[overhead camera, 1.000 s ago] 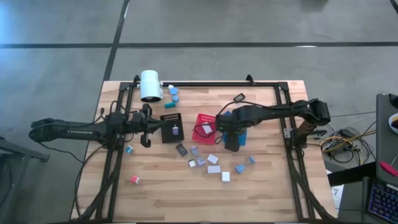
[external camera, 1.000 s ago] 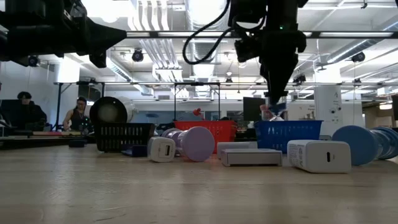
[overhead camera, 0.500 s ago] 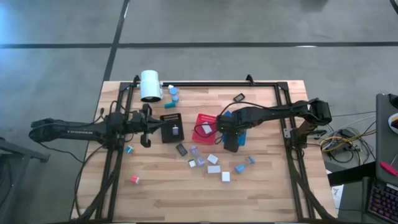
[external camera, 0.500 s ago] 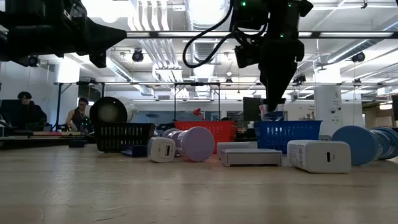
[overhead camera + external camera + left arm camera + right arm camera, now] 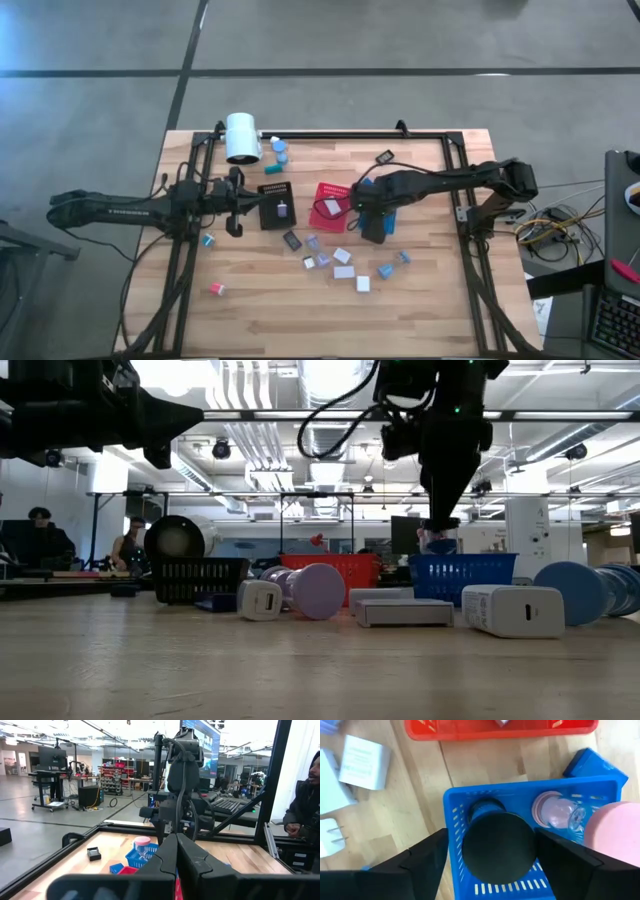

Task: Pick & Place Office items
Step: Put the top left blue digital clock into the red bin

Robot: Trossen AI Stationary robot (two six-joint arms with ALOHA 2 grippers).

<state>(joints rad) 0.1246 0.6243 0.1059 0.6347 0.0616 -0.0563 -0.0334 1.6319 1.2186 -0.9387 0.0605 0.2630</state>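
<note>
My right gripper (image 5: pixel 372 218) points down over the blue tray (image 5: pixel 455 820), open. In the right wrist view its two fingers (image 5: pixel 422 865) stand on either side of a black round piece (image 5: pixel 497 847) that shows over the tray's floor. A clear piece with a pink cap (image 5: pixel 555 812) and a pink round cap (image 5: pixel 615 835) lie in the same tray. More office items, white and lavender blocks (image 5: pixel 343 270) among them, lie loose on the wood near the front. My left gripper (image 5: pixel 237 207) waits shut at the left, level above the table.
A red tray (image 5: pixel 328 203) and a black tray (image 5: pixel 277 205), each holding a piece, lie left of the blue one. A big white cylinder (image 5: pixel 241 137) sits at the far left. A pink cap (image 5: pixel 217 289) and a blue cap (image 5: pixel 208 240) lie near the left arm.
My right gripper has opened while staying above the blue tray.
</note>
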